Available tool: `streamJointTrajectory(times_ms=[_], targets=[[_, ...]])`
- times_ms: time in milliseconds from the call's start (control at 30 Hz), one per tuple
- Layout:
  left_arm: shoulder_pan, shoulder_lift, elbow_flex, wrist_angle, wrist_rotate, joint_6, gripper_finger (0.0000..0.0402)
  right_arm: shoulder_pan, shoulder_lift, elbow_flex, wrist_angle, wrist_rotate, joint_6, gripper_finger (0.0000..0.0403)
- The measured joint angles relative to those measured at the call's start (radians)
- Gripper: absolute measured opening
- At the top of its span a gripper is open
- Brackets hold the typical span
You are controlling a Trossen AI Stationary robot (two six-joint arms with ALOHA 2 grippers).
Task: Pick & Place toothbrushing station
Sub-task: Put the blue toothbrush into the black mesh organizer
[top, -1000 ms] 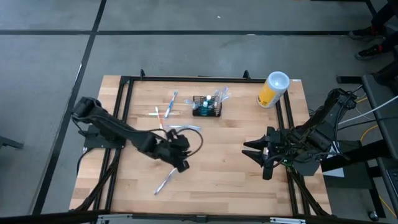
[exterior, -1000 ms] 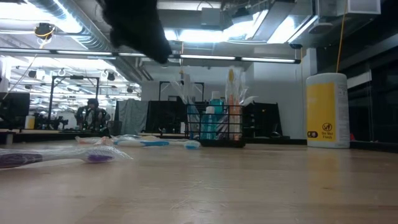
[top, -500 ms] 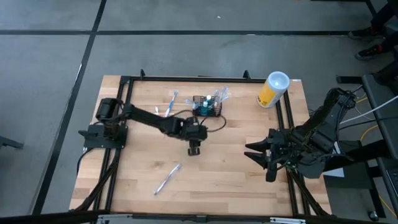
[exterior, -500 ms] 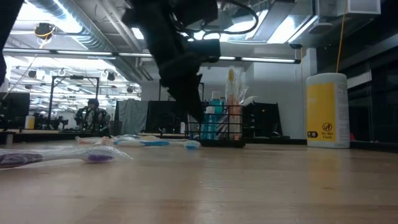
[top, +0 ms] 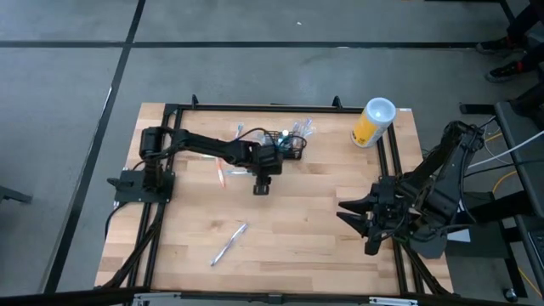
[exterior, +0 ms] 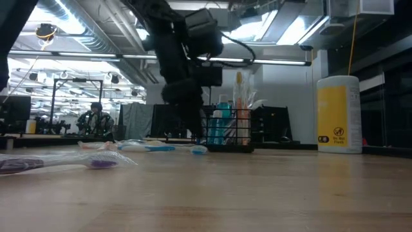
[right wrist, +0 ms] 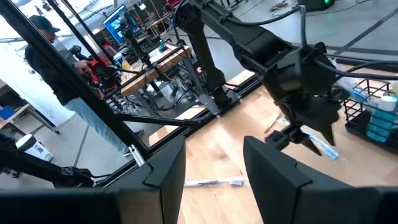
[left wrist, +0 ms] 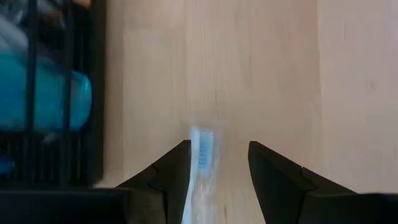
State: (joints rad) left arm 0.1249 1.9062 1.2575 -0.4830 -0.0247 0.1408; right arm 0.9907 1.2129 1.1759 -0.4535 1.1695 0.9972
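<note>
The toothbrushing station (top: 285,144), a small black wire caddy holding blue and clear items, stands upright on the far middle of the table. My left gripper (top: 261,189) hangs just on its near-left side, pointing steeply down and open. In the left wrist view its fingers (left wrist: 177,165) stand on either side of a clear-wrapped toothbrush (left wrist: 200,144) lying flat on the wood, with the caddy wall (left wrist: 93,93) close beside them. I cannot see a touch. My right gripper (top: 347,210) waits open above the table's right side.
A yellow canister with a white lid (top: 372,121) stands at the far right corner. One wrapped toothbrush (top: 229,244) lies alone near the front, and others (top: 231,140) lie left of the caddy. Bare wood stretches between the two grippers. People show in the room beyond.
My left gripper has swung from the near-middle of the table toward the far edge and the caddy, sinking and rolling about its own axis as it went. The toothbrush at the front stays where it lay.
</note>
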Motion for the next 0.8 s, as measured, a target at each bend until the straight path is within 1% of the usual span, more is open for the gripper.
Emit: streamJointTrajectory(times_ms=[100, 300, 467, 533, 600, 667, 800], targets=[[0.004, 0.034, 0.000, 0.008, 0.016, 0.005, 0.0155, 0.002, 0.010, 0.000, -0.001, 0.001, 0.023, 0.0164], [0.002, 0.087, 0.002, 0.080, 0.019, 0.013, 0.0155, 0.002, 0.015, 0.000, -0.004, 0.005, 0.052, 0.0164], [-0.005, 0.093, 0.002, 0.091, 0.022, -0.004, 0.0153, 0.002, 0.015, 0.000, -0.004, 0.012, 0.065, 0.0164], [-0.011, 0.093, 0.002, 0.093, 0.021, -0.009, 0.0145, 0.002, 0.015, 0.000, -0.004, 0.013, 0.065, 0.0164], [-0.016, 0.094, 0.002, 0.092, 0.022, -0.033, 0.0128, 0.002, 0.015, 0.000, -0.004, 0.013, 0.062, 0.0164], [-0.022, 0.094, 0.002, 0.092, 0.040, -0.056, 0.0101, 0.002, 0.015, 0.000, -0.005, 0.017, 0.060, 0.0164], [-0.058, 0.096, 0.002, 0.104, 0.113, -0.130, 0.0028, 0.002, 0.015, 0.000, -0.006, 0.020, 0.051, 0.0164]])
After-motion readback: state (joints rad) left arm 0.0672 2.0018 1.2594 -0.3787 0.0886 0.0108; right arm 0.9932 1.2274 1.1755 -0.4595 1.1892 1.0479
